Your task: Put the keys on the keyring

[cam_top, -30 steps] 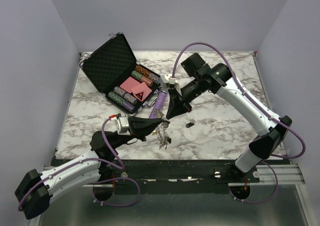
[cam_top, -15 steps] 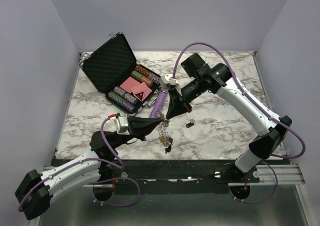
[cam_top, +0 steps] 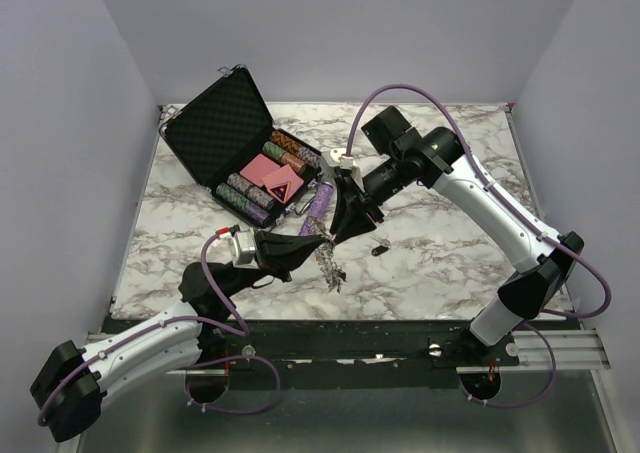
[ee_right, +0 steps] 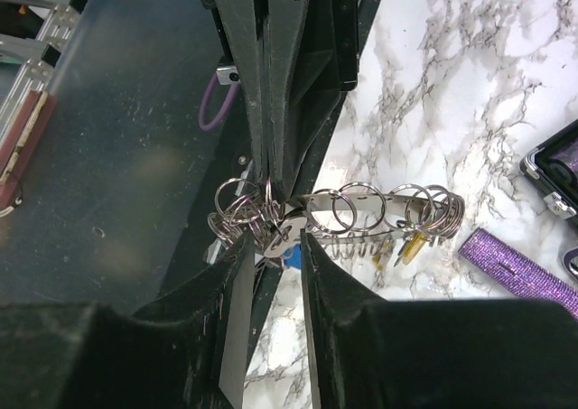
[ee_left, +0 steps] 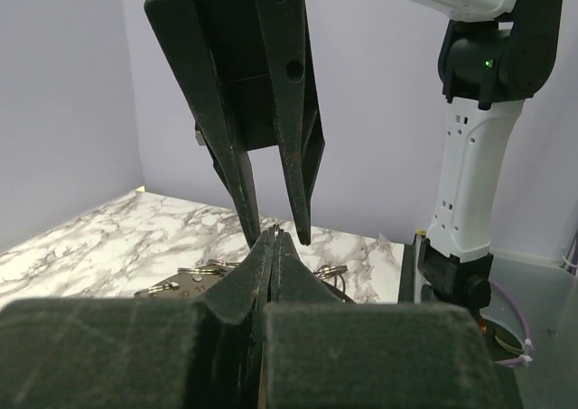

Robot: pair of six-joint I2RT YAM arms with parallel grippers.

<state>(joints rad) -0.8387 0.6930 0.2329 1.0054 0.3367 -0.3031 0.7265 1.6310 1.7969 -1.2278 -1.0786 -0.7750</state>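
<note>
table (cam_top: 450, 263): white and grey marble top; both arms bolted at its near edge
right arm (cam_top: 490, 208): white; reaches in from the right toward the middle of the table, wrist bent downward
left arm (cam_top: 150, 348): white; reaches in from the lower left toward the same spot
case (cam_top: 215, 123): black, lid raised with foam lining, at the far left of the table; rows of poker chips (cam_top: 250, 198) and pink cards (cam_top: 265, 170) lie inside
left gripper (ee_left: 274, 246): fingers pressed together with no gap; clamped on the keyring, which hangs from its tips
right gripper (ee_right: 277, 245): jaws parted with a clear gap; tips just beside the left gripper's tips, one on each side of the ring's bunched end; whether either finger touches metal cannot be told
purple tube (cam_top: 318, 205): glittery; lies on the marble between the case and the two grippers
keyring (ee_right: 361, 212): silver; pinched at one end by the left gripper, near the front middle of the table; many small split rings are strung along it; whether its lowest part touches the marble cannot be told
keys (ee_right: 402, 246): small and silver, one yellowish, dangling below the ring; a blue bit shows between the right gripper's fingers
loose key (cam_top: 378, 249): black-headed; flat on the marble just right of the grippers, apart from the keyring
</note>
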